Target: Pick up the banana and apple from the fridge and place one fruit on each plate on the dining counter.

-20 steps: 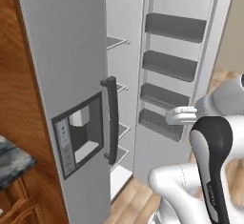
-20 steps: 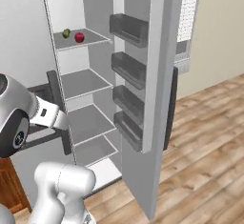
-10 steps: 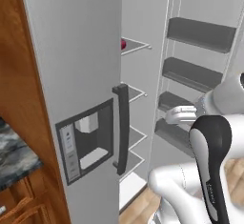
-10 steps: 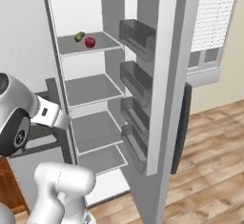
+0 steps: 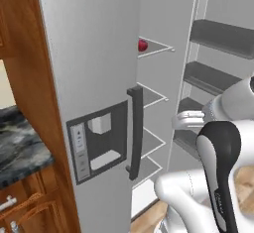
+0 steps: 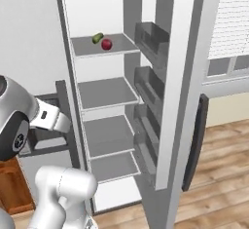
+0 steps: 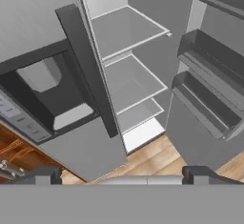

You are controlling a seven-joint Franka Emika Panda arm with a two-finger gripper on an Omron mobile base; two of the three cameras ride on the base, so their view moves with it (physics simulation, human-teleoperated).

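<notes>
The fridge [image 5: 94,68] stands close in front, its left door shut and its right door [image 6: 182,77] swung wide open. A small dark red apple [image 6: 106,44] rests on the top grey shelf, and it also peeks past the shut door's edge as the apple [image 5: 143,44]. The banana is beside the apple, but the plates and the dining counter are out of view. My gripper [image 7: 123,179] hangs open before the lower shelves [image 7: 133,82], well below the apple and holding nothing. Its fingertips [image 7: 44,174] stand far apart.
The banana, an olive-green oval fruit [image 6: 97,37], lies just behind the apple. The shut door carries a dispenser panel [image 5: 99,140] and a dark handle [image 5: 135,130]. Grey bins [image 6: 150,72] line the open door. A marble-topped wooden cabinet [image 5: 20,152] sits to the left, above the wood floor [image 6: 219,174].
Both base views have shifted and the fridge looks larger and nearer, so the base has moved. The apple has come into the left base view. The fruits have not moved.
</notes>
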